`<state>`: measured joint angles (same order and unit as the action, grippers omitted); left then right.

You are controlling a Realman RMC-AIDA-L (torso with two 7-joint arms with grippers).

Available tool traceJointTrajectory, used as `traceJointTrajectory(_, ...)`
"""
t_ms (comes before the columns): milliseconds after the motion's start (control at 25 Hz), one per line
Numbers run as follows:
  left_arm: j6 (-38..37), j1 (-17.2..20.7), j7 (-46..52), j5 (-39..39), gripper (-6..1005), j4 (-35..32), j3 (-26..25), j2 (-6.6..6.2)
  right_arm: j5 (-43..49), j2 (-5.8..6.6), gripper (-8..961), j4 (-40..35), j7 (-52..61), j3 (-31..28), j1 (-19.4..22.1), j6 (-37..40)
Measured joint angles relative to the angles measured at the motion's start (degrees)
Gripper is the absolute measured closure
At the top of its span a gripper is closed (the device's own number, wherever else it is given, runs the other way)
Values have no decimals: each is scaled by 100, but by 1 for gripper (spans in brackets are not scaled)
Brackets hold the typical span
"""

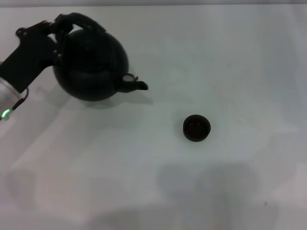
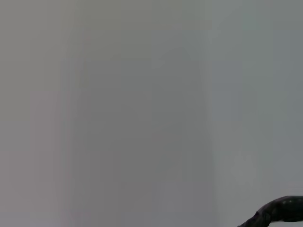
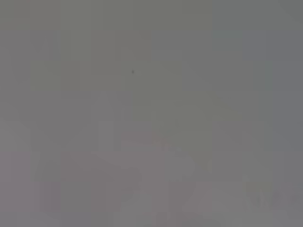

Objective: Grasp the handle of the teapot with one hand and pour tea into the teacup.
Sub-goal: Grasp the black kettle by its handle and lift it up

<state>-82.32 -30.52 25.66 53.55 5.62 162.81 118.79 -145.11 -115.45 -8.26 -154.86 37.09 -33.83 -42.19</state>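
White tabletop (image 1: 230, 57) fills the head view, pale and bare-looking under a soft light, with faint grey shadows along its near edge. At the far left is the teapot (image 1: 91, 64), round, black and matte; a shadow lies under its near side, and I cannot tell whether its base rests on the surface or hangs just above it. Its short spout (image 1: 136, 85) points toward the robot's right and slightly nearer, with a pale mark where the spout meets the body.

Coming in from the left edge is the left gripper (image 1: 58, 28), black, at the end of an arm that shows a small green light lower down. It is closed around the handle (image 1: 84, 21), the dark arch over the pot's top, gripping it at its left end.

Well apart from the pot, to the right of the spout and nearer, the teacup (image 1: 196, 128) stands upright, tiny, round and dark.

The left wrist view shows only a curved dark piece of the handle (image 2: 279, 210) in one corner against grey. The right wrist view shows plain grey, and the right gripper appears nowhere.
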Motion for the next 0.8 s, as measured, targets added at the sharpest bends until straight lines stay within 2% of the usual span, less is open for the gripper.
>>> traceJointTrajectory(200,23,-160,-192,-164,892,-49,9,14,0,-3,114,2,0,0,6,0)
traceJointTrajectory(440,190,-182,-1024,-166,893,-461,8,17,0,-12,114,19,0,0,13,0)
traceJointTrajectory(800,297,-202,-1224,-173,893,-716,5,29,0,-21,114,26,0,0,-23,-1)
